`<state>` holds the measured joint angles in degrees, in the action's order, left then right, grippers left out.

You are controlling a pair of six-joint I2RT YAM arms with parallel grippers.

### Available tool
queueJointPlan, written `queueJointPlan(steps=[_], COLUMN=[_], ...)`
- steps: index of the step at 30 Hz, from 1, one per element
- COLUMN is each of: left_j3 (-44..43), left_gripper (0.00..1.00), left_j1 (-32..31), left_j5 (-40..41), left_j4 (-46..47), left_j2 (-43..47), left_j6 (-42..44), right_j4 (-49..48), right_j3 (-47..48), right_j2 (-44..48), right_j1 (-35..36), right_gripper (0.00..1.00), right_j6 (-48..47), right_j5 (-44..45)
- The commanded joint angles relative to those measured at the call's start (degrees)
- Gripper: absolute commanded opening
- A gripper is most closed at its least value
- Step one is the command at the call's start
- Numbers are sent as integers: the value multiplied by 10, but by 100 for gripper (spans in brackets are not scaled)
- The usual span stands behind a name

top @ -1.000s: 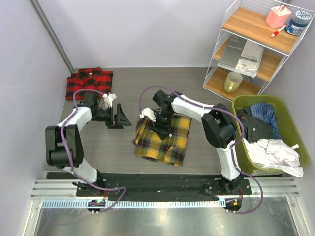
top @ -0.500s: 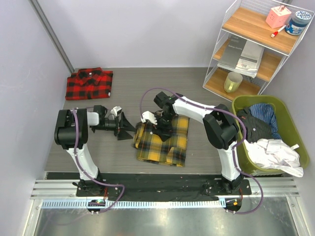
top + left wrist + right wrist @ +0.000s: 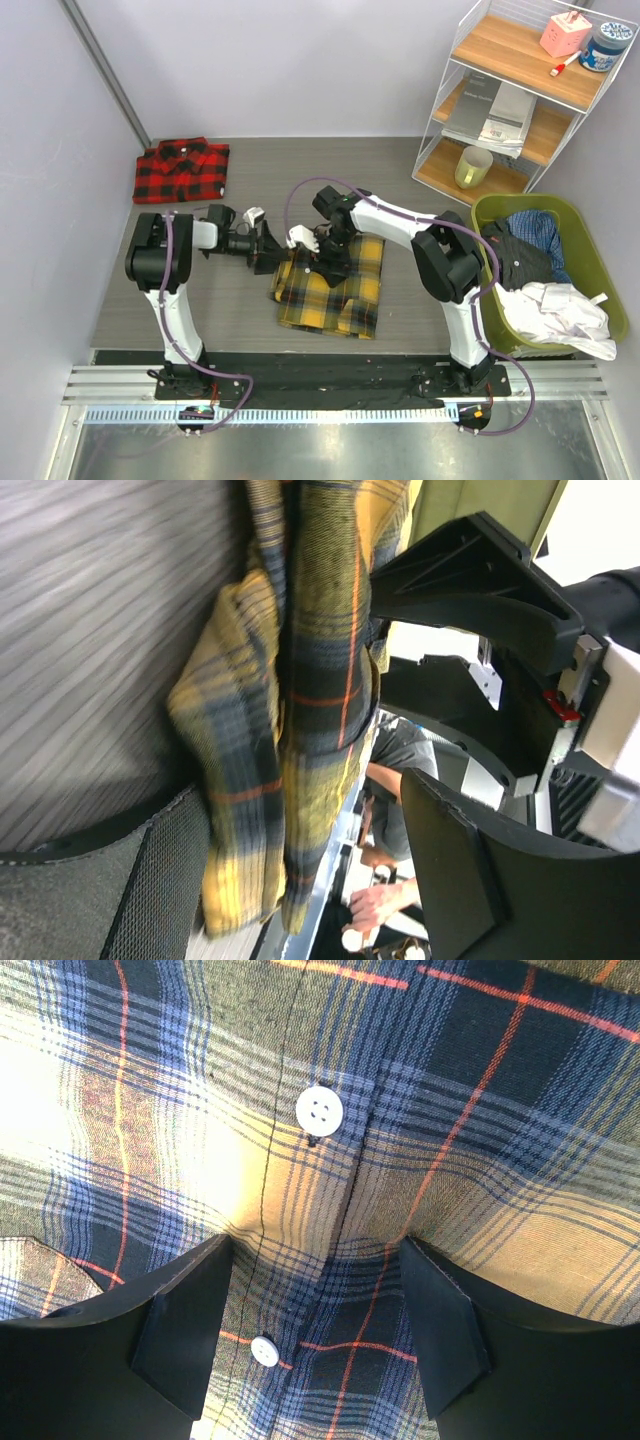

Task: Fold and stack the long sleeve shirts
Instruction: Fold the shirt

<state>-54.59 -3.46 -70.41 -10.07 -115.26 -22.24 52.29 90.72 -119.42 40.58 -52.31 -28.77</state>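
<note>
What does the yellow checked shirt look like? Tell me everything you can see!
The yellow shirt is soft-looking plaid cloth, yellow and black with thin orange-red lines and white buttons down its front. It lies folded into a rough rectangle on the grey table, rumpled at its left edge. The right gripper presses on its top with jaws open, and the open left gripper straddles that edge.

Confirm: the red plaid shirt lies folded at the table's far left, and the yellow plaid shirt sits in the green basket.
Wrong on the yellow plaid shirt: the top external view shows it on the table, not in the green basket. The red plaid shirt does lie folded at far left.
</note>
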Motion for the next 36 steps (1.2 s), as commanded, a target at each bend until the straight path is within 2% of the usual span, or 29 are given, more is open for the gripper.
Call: queueJointPlan(steps=[1, 3, 8, 13, 16, 19, 22, 23, 24, 25, 26, 27, 28, 30, 31, 32, 33, 34, 36], left_j3=[12, 12, 16, 20, 40, 48, 36, 27, -7, -28, -61, -92, -158, -226, -298, -333, -375, -455, -552], left_gripper=[74, 72, 70, 69, 65, 59, 38, 24, 16, 8, 0, 0, 0, 0, 0, 0, 0, 0, 0], left_j1=[-27, -29, -37, -89, -106, -106, -101, -97, -88, -83, -76, -73, -73, -73, -72, -72, -71, -73, -80], left_j5=[111, 112, 112, 112, 121, 124, 131, 141, 151, 180, 202, 222, 246, 342, 370, 433, 463, 491, 586], left_j4=[12, 23, 33, 49, 94, 119, 103, 74, 34, -58, -118, -177, -281, -373, -441, -472, -498, -546, -610], left_j2=[-53, -64, -60, -38, -30, -32, -17, -6, -1, 2, 7, 8, 9, 11, 13, 14, 17, 17, 11], left_j6=[-18, -45, -50, -62, -104, -127, -127, -105, -84, -56, 5, 43, 74, 145, 162, 181, 208, 220, 278], right_j4=[0, 0, -1, -3, -5, -8, -11, -11, -11, -11, -11, -12, -12, -13, -15, -18, -23, -28, -41], right_j3=[10, 16, 23, 29, 25, 20, 18, 21, 22, 22, 27, 31, 35, 42, 43, 39, 35, 30, 3], right_j2=[-37, -44, -51, -57, -56, -52, -46, -39, -34, -28, -21, -10, -2, 25, 37, 46, 71, 81, 106], right_j1=[-1, -6, -9, -9, -9, -10, -10, -10, -16, -22, -27, -43, -54, -91, -104, -121, -135, -168, -196], right_gripper=[73, 73, 73, 73, 74, 74, 75, 76, 77, 79, 80, 82, 85, 90, 96, 97, 98, 99, 100], right_j6=[0, 4, 10, 19, 20, 24, 36, 41, 49, 58, 86, 106, 127, 195, 223, 250, 295, 316, 363], right_j5=[-5, -8, -13, -18, -19, -21, -23, -22, -22, -23, -27, -30, -33, -55, -66, -77, -101, -113, -138])
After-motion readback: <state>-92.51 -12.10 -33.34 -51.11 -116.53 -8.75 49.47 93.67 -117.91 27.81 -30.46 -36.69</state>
